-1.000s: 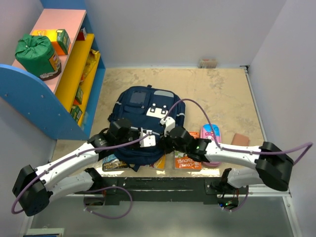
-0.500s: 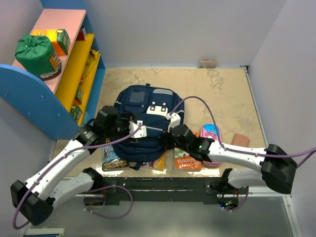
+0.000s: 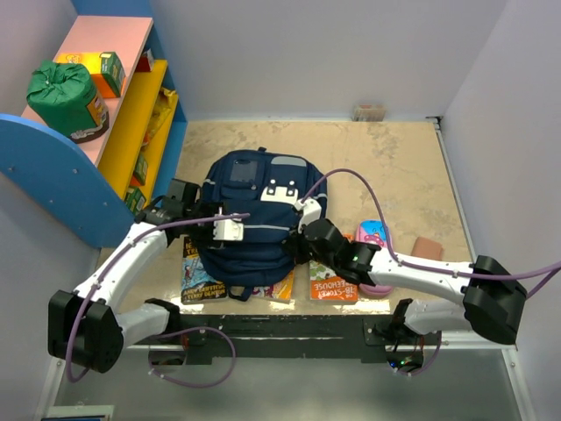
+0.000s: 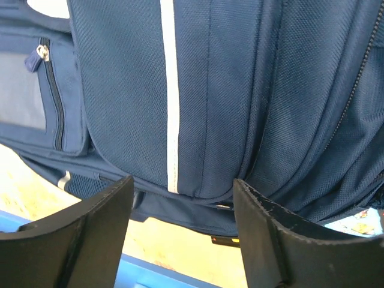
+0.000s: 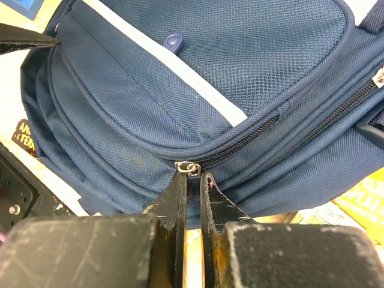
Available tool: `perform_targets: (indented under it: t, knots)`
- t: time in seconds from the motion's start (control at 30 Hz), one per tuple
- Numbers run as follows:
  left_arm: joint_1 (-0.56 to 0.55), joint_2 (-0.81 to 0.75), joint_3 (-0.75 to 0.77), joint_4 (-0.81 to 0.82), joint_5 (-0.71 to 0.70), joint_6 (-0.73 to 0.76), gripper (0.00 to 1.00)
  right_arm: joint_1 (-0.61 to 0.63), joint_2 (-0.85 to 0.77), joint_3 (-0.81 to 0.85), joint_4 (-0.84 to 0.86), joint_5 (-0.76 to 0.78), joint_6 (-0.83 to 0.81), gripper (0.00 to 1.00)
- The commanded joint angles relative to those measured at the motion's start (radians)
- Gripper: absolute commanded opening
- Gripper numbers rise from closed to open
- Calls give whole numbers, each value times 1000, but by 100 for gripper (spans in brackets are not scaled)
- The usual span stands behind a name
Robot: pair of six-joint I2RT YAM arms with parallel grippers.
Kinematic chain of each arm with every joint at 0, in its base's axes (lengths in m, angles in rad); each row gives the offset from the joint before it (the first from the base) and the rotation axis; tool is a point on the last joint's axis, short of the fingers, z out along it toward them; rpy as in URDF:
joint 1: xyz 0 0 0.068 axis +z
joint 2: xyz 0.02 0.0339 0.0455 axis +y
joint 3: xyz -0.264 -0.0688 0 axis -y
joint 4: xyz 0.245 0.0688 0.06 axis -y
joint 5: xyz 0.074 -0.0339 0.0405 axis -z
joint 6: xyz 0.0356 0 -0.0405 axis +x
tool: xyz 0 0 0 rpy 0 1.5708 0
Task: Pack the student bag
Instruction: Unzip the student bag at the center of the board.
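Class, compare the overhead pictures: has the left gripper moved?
Yes. The left gripper, now open, has drawn leftward across the student bag toward the blue shelf, away from the right gripper, which pinches the zipper pull.

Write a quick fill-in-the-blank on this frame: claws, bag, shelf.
1. The right claw is ____ on the zipper pull of the student bag.
2. The left claw is ____, holding nothing.
3. On the shelf sits a ____ sack.
4. Books lie partly ____ the bag.
Missing: shut; open; green; under.
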State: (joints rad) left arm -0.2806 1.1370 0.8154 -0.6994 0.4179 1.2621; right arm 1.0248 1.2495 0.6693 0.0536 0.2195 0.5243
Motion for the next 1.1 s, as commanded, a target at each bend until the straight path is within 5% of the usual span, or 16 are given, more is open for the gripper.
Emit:
perform_targets:
  t: [0.0,0.4,0.53,0.73,0.87,1.07]
  knots:
    - [6,20,8,38,65,86,66,-20,-39,55,11,46,14,0]
    - [8,6,45,-206,88,207,68,-49,-41,61,-6,29,-1,0]
    - [8,0,12,-60,47,103,64,-55,-51,49,8,26,3,0]
    - [-26,-2,-94,247,-98,-33,42,-55,-67,39,0,26,3,0]
    - [-46,59,-73,183,-110,-79,18,-57,-62,42,-1,24,5,0]
    - [-115,-15,-52,100,22,-133,0,-58,-32,59,-3,24,11,0]
